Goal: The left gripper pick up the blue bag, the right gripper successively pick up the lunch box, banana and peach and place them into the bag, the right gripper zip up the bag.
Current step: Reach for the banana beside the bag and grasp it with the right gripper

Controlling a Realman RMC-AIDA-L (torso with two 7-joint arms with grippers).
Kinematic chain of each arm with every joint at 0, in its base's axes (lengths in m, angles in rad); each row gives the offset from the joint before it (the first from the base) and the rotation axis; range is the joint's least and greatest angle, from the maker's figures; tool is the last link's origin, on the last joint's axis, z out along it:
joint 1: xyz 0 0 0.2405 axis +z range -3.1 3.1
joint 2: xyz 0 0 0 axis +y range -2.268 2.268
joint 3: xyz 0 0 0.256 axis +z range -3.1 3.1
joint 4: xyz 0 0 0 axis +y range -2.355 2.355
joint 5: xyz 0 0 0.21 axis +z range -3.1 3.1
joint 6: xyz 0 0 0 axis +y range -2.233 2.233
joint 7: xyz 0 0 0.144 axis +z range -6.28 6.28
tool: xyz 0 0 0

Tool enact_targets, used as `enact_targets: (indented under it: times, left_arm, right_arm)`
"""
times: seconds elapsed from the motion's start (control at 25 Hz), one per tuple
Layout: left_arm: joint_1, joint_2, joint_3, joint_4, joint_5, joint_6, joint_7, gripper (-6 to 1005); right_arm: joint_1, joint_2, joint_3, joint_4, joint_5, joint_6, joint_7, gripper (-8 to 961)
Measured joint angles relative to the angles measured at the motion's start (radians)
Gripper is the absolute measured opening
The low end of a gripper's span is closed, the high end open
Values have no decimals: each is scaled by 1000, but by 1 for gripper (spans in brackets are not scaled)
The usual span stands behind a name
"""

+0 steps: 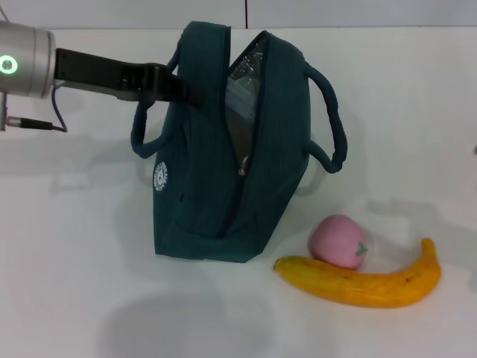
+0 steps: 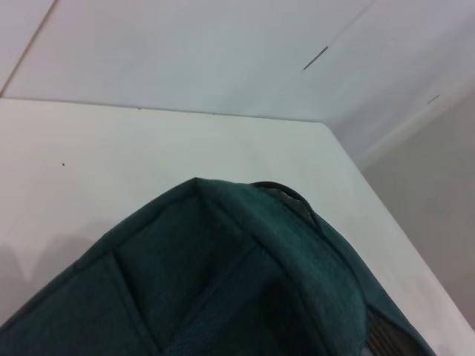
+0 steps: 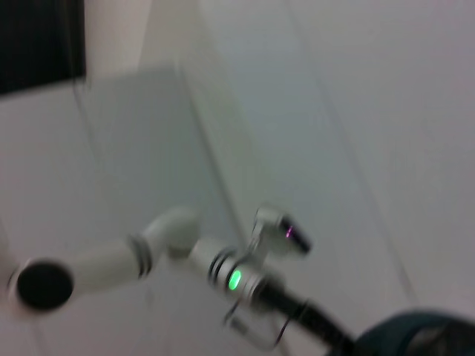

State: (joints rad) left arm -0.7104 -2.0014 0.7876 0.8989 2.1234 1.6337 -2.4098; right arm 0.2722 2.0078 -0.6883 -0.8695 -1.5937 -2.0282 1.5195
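The blue bag (image 1: 216, 171) stands upright in the middle of the table with its zip open, showing silver lining and a pale shape inside; I cannot tell whether that shape is the lunch box. My left gripper (image 1: 181, 91) reaches in from the left and is shut on the bag's upper edge by the near handle. In the left wrist view the bag's teal fabric (image 2: 223, 282) shows, close up, with the table and wall above it. The pink peach (image 1: 339, 241) lies right of the bag, touching the banana (image 1: 365, 282) in front of it. The right gripper is out of view.
The white table (image 1: 74, 283) runs wide around the bag. The right wrist view looks from afar at my left arm (image 3: 237, 278) with its green light, and a corner of the bag (image 3: 415, 337). A wall stands behind the table.
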Motion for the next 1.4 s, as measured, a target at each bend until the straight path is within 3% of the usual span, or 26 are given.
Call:
enact_targets:
  times: [0.2,0.4,0.52,0.84,0.88,0.96,1.16,1.4]
  left_arm:
    - [1,-1,-13,-26,-2,-13,0,41]
    - [3,1,-25,-36,-4,-15,3,41]
    - [6,0,-25,-37,-4,-15,1,42]
    - [13,-4,-47,-37,-7,-17,-2,41]
    - [13,-4,-49,-37,-11,-18,-2,41]
    - [14,-4,-50,-37,-18,-18,-2,41]
    - [11,-4,-51,-37,-23,-19,-3,42]
    - [8,-3,-51,-37,-24,-19,-3,42]
  right_arm:
    - [12,1,-148,-238,-113,72,195,411]
    - [14,0,-296,-509,-266,134,382,616]
    - [16,1,-379,-705,-403,153,515,630]
    - [82,1,-440,-819,-540,69,667,646]
    - [93,2,-457,-821,-561,60,685,699]
    - [123,3,-509,-817,-604,40,725,805]
    - [159,4,-595,-805,-671,35,768,885]
    - [195,8,-659,-723,-719,105,774,884]
